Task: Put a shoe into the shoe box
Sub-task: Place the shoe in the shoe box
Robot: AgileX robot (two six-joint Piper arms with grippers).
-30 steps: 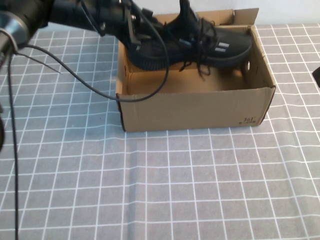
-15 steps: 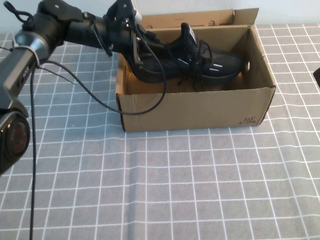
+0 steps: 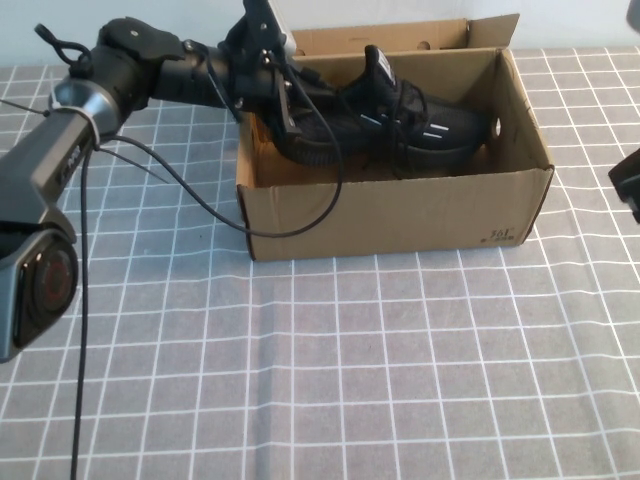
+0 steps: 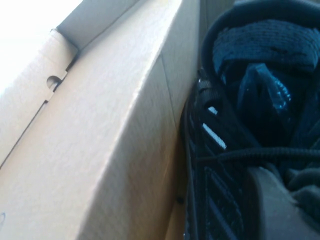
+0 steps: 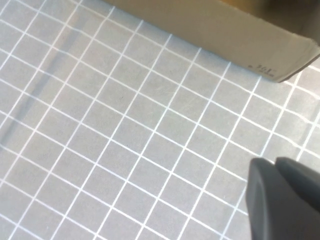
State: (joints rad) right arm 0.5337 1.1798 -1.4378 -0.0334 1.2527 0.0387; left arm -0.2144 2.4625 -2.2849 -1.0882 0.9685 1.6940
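- Where the scene begins on the left, the left arm (image 3: 110,70) reaches in from the near left corner toward the far side of the worktop (image 3: 330,370), which is covered by a grey cloth with a white grid.
- A thin black cable (image 3: 190,190) hangs from this arm and loops down in front of the box's left corner.
- At the arm's end, the left claw (image 3: 290,105) is over the left end of the box, clenched on the shoe's toe end.
- Next comes the shoe box (image 3: 400,215), a brown cardboard box standing open at the far middle of the worktop, its lid flap (image 3: 400,35) folded back behind it and small dark print (image 3: 500,237) on its near right corner.
- Inside the box is the shoe (image 3: 400,125), a black sneaker with black laces and small white dashes on its side; its heel points to the right end, close to the right wall.
- In the left wrist view, the shoe (image 4: 240,125) sits just beside a cardboard wall (image 4: 115,150).
- At the far right edge, the right claw (image 3: 628,182) hovers over the cloth, well apart from the box, clenched on nothing.
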